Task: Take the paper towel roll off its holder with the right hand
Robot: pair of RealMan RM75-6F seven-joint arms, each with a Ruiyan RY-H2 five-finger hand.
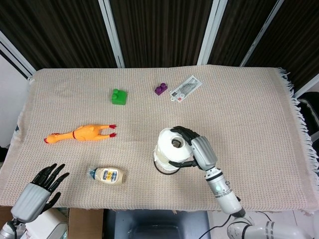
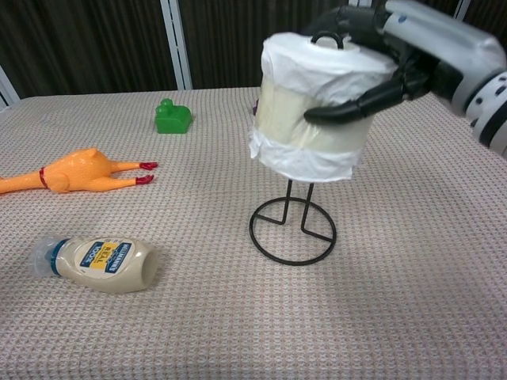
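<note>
My right hand (image 2: 412, 47) grips the white paper towel roll (image 2: 313, 107) from its right side, fingers over the top and thumb across the front. The roll (image 1: 171, 148) is raised high on the black wire holder (image 2: 293, 229); the tip of the holder's loop just pokes through the roll's core. The holder's ring base stands on the cloth below. In the head view the right hand (image 1: 197, 152) sits right of the roll. My left hand (image 1: 42, 186) hangs off the table's front left edge with its fingers spread, holding nothing.
A mayonnaise bottle (image 2: 99, 264) lies at the front left, a rubber chicken (image 2: 75, 172) behind it. A green block (image 2: 173, 116), a purple block (image 1: 160, 89) and a small packet (image 1: 185, 88) sit toward the back. A beige woven cloth (image 1: 249, 114) covers the table.
</note>
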